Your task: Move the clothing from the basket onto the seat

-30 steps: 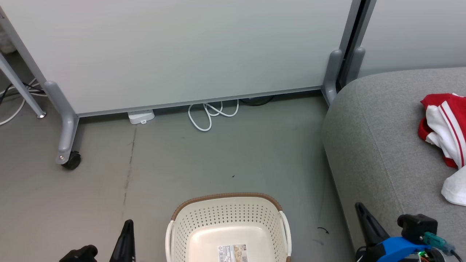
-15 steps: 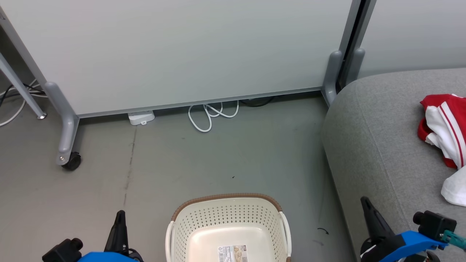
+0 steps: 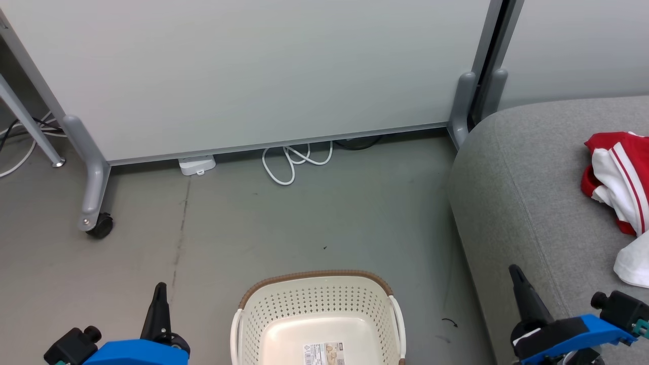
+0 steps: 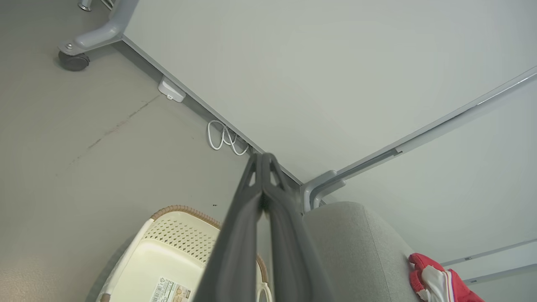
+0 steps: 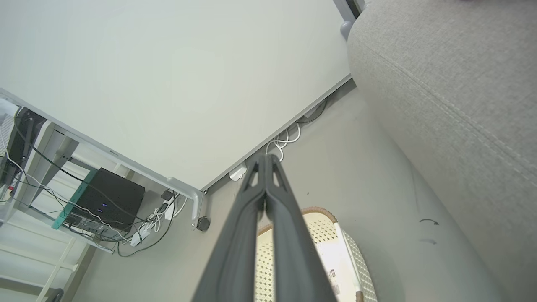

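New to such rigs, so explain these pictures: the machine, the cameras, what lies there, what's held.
A wheeled robot with two arms. The left gripper and right gripper, long dark fingers pressed shut, hold nothing. The wide picture comes from its head camera; the other two look along those fingers from the wrists. On the grey floor stands a cream-white perforated plastic basket with a brown rim, no clothes visible inside. Red-and-white striped fabric clothing lies on the grey upholstered seat.
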Available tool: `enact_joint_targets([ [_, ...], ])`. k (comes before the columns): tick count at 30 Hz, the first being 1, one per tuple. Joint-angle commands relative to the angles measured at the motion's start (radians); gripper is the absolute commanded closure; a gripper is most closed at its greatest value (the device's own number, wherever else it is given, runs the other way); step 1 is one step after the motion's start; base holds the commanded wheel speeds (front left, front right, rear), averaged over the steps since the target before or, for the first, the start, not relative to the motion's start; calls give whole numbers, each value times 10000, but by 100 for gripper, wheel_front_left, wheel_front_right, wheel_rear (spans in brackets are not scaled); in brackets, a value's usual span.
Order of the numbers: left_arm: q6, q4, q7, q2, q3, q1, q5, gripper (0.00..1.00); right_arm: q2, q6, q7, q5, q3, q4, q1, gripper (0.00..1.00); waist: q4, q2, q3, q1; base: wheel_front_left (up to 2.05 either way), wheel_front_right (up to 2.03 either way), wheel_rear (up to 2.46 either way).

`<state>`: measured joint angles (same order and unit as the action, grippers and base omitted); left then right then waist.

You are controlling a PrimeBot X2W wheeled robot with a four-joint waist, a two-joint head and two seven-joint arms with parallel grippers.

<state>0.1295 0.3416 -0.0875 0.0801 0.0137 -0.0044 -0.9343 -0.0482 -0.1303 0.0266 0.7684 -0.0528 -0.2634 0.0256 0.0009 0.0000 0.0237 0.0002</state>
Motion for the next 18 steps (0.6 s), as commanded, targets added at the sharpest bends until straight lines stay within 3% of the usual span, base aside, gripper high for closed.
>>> enact_joint_targets([
  [1, 7, -154, 59, 5, -80, -275, -202, 100, -21, -4, 43, 263, -46, 151, 269, 100, 0, 0, -1, -2, 0, 0, 0],
  [18, 10, -386, 589, -71, -409, -512, -1976, 100, -24, -4, 263, 2465, -201, 173, 447, 100, -2, 0, -43, -2, 0, 0, 0],
])
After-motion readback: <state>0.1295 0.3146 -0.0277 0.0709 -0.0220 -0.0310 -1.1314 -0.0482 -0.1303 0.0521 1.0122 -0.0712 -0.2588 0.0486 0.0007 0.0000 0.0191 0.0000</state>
